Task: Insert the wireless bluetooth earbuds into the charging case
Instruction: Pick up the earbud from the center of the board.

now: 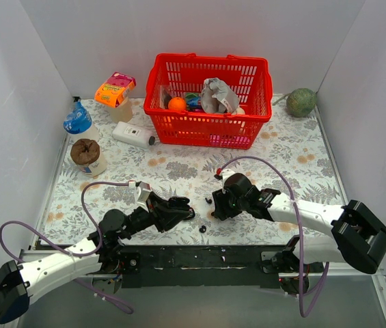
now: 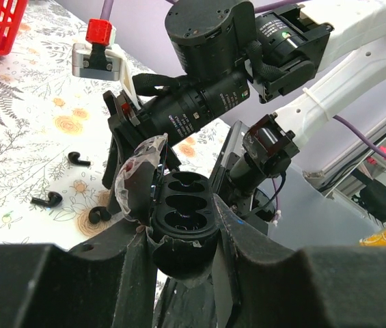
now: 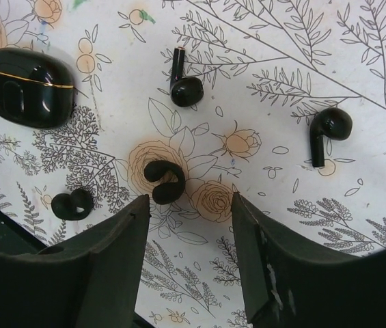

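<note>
Two fingers of the left gripper (image 2: 182, 249) pinch the charging case (image 2: 182, 213) from either side. Its lid is thrown back and its dark sockets face up toward the right arm. This arm does best by holding the case steady and level, so the sockets make a fixed target. To the right, the right gripper (image 3: 189, 203) hangs over the floral tablecloth (image 3: 356, 225) with fingers spread and nothing between them. A hook-shaped earbud (image 3: 164, 179) lies just beyond the gap, and a second hook-shaped earbud (image 3: 71, 203) lies to its left. Two stemmed earbuds (image 3: 184, 85) lie farther off, well apart from each other, and a closed black case (image 3: 29, 85) with a thin gold seam sits at the far left of that view. The pickup calls for a straight descent with the gap centred on one bud and a gentle squeeze, since so small and glossy a piece could likely squirt sideways. Which pair suits the held sockets cannot be told. As for writing, the orange packet (image 1: 115, 89) at the back left carries print too small to read. White lettering on the black barrel (image 2: 199, 109) of the right wrist is likewise illegible. No brand shows on the case or the buds.
</note>
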Available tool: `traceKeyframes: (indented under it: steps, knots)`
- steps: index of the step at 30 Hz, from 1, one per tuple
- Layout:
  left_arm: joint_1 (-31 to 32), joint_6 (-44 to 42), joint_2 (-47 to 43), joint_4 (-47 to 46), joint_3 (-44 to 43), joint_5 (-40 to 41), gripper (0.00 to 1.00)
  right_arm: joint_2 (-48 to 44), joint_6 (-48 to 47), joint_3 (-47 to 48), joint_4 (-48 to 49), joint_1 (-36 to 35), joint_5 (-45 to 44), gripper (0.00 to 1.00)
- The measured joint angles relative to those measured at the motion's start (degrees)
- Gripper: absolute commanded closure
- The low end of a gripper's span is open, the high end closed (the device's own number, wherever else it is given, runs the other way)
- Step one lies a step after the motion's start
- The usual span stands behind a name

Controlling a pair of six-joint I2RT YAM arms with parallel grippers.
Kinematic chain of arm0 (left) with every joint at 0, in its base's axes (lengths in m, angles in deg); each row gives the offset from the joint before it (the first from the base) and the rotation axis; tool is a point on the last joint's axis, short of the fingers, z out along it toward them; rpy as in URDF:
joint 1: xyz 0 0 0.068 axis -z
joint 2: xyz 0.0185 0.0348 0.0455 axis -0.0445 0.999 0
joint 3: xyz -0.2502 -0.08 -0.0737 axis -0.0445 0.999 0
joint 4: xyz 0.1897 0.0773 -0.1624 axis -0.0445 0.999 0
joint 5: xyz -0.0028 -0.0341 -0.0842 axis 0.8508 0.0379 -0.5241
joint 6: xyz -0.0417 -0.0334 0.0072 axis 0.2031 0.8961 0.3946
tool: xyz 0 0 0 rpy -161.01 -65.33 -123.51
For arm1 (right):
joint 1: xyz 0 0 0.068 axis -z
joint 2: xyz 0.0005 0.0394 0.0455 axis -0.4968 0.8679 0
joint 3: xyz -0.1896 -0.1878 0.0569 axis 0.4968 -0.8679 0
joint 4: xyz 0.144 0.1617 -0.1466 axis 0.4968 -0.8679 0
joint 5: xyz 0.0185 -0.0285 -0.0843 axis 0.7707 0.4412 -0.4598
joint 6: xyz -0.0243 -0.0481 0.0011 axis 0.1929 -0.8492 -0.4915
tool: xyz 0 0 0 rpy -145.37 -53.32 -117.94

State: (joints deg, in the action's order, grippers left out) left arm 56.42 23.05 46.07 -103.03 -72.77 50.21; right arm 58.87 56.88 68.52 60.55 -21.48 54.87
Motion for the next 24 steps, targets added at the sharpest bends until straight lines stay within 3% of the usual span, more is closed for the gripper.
traceKeyframes:
  steps: [24]
  knots:
    - [0.26,-0.37,-1.77,1.88,-0.02,0.02,1.00,4.20,3.10,1.07,1.38,2.47,-0.26,0.48]
